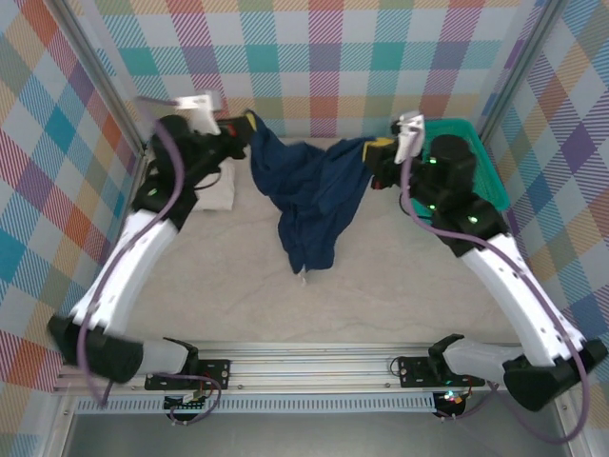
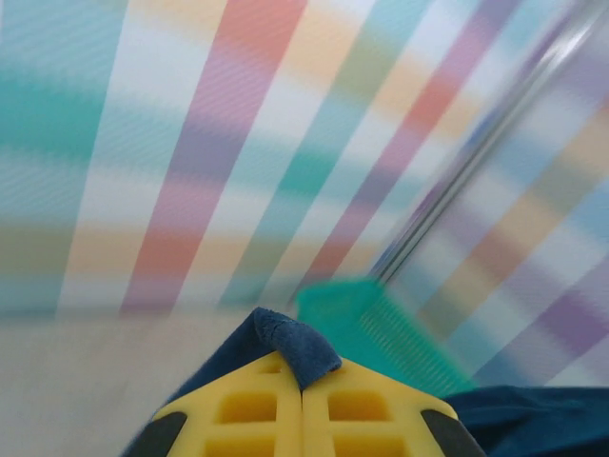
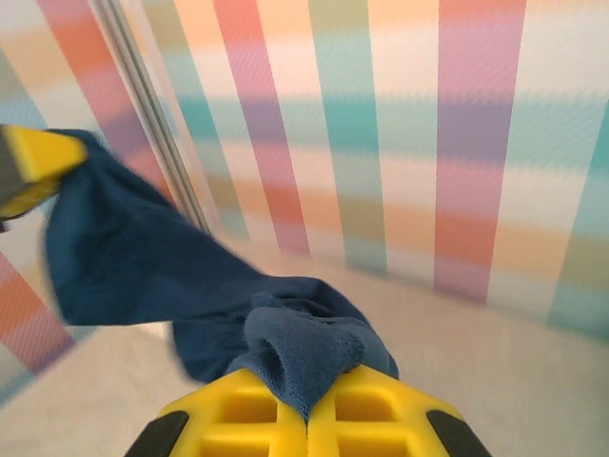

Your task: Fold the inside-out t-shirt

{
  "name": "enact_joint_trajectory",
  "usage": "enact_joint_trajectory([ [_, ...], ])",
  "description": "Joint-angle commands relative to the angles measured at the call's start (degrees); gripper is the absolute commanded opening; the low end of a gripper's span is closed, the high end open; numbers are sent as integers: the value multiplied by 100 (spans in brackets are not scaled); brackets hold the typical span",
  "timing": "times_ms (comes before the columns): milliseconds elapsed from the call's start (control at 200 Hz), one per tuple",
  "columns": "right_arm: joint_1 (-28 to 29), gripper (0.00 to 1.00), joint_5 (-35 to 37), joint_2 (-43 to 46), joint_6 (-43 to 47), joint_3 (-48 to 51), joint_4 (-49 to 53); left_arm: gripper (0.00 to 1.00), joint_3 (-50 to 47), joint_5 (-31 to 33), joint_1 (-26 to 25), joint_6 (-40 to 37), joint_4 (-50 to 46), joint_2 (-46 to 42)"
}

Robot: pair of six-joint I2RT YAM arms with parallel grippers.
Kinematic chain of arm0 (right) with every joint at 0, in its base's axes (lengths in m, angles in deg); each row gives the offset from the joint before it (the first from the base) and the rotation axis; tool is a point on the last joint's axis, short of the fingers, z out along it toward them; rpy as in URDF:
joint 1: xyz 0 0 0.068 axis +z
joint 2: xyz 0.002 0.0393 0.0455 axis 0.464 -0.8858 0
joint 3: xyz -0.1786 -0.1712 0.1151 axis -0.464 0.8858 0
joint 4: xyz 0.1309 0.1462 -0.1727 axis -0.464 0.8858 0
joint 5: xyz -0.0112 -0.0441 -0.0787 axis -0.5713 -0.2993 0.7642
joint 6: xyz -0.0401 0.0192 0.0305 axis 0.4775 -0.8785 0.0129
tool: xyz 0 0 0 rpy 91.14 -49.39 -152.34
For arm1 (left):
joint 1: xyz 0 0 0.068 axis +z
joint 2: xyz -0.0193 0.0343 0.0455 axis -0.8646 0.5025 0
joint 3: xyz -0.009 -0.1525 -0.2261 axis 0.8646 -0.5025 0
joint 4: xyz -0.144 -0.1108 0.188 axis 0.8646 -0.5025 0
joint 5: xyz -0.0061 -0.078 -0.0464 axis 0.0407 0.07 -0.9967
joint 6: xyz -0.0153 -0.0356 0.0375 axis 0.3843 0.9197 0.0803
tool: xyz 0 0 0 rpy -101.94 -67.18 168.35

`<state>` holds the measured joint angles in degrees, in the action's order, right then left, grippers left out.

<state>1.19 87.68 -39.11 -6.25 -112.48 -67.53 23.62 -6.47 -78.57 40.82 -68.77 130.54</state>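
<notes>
The inside-out t-shirt (image 1: 309, 195) is dark navy cloth, lifted at the back of the table and strung between both arms, its lower part drooping to the tabletop. My left gripper (image 1: 249, 126) is shut on one upper corner; in the left wrist view a fold of navy cloth (image 2: 293, 345) sticks out between the yellow fingers (image 2: 247, 409). My right gripper (image 1: 379, 149) is shut on the other corner. In the right wrist view a bunch of shirt (image 3: 304, 352) sits pinched between the yellow fingers (image 3: 366, 419), and the left gripper's yellow fingers (image 3: 29, 167) hold the far end.
A folded white shirt (image 1: 217, 190) lies at the back left under the left arm. A green basket (image 1: 476, 157) stands at the back right behind the right arm, also seen as a green basket (image 2: 381, 328). Plaid walls close in three sides.
</notes>
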Motion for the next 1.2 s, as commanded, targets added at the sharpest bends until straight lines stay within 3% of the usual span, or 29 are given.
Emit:
enact_joint_trajectory([
  [0,4,0,114,194,300,-394,-190,0,-83,490,-50,-64,46,-512],
  [135,-1,0,383,381,446,-710,-140,0,191,1181,-48,-432,-337,-1026],
  [440,7,0,-243,1477,364,-811,-273,0,505,1766,-50,-814,-934,-2256],
  [800,-1,0,310,1548,653,-1071,257,0,1435,2605,-42,-1197,-2246,-2186],
  [935,1,0,599,1117,852,-990,210,0,1535,2877,-42,-1230,-2413,-1705],
  [1045,-74,0,1688,188,1527,-871,21,0,1495,3499,65,-1377,-2387,-854],
  [1195,-1233,1,1908,-1988,1216,-1113,-193,0,1771,3428,762,-1115,-2192,1238],
])
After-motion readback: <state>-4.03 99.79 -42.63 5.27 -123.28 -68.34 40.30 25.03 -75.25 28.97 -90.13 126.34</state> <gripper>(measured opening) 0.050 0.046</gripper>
